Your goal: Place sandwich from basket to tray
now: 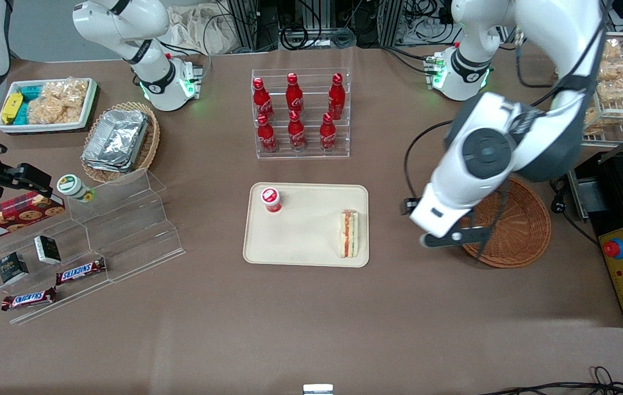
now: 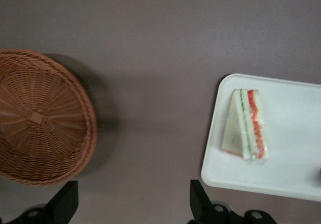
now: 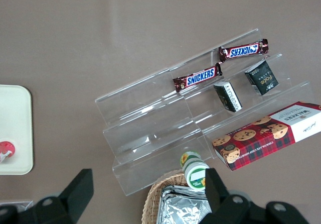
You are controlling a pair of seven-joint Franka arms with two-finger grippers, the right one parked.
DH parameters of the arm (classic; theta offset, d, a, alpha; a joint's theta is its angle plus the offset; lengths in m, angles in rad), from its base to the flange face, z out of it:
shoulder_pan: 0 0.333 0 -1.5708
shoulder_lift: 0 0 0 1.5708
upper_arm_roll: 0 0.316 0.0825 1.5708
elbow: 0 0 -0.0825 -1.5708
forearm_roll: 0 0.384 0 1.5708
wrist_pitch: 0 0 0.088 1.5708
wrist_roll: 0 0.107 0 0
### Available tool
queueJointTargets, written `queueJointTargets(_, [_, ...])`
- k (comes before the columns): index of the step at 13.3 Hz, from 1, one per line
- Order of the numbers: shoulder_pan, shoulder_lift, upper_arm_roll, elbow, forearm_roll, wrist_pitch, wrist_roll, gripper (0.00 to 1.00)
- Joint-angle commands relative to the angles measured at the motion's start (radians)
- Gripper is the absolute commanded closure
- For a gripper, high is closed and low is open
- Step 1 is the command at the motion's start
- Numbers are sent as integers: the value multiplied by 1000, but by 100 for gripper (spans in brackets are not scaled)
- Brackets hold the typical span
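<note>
Front view shows the sandwich (image 1: 349, 234) lying flat on the tray (image 1: 306, 249), at the tray's 3 o'clock edge, nearer to the camera than the red-capped cup (image 1: 271, 199) at its 10 o'clock corner. Just toward the working arm's end of the desk (image 1: 289, 329), the gripper (image 1: 451, 237) hangs above bare desk between tray and basket (image 1: 520, 230), its jaws spread wide and holding nothing. The wrist camera confirms both fingertips (image 2: 64, 200) apart, sandwich on the tray, basket empty. Farthest stands a rack of 6 red bottles (image 1: 296, 112).
</note>
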Motion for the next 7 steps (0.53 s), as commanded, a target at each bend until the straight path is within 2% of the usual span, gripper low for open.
queueJointTargets(1, [116, -195, -6, -190, -70, 16, 155, 0])
queueJointTargets(5, [227, -246, -2, -203, -70, -33, 372, 0])
queueJointTargets(7, [261, -248, 0, -177, -64, -54, 408, 0])
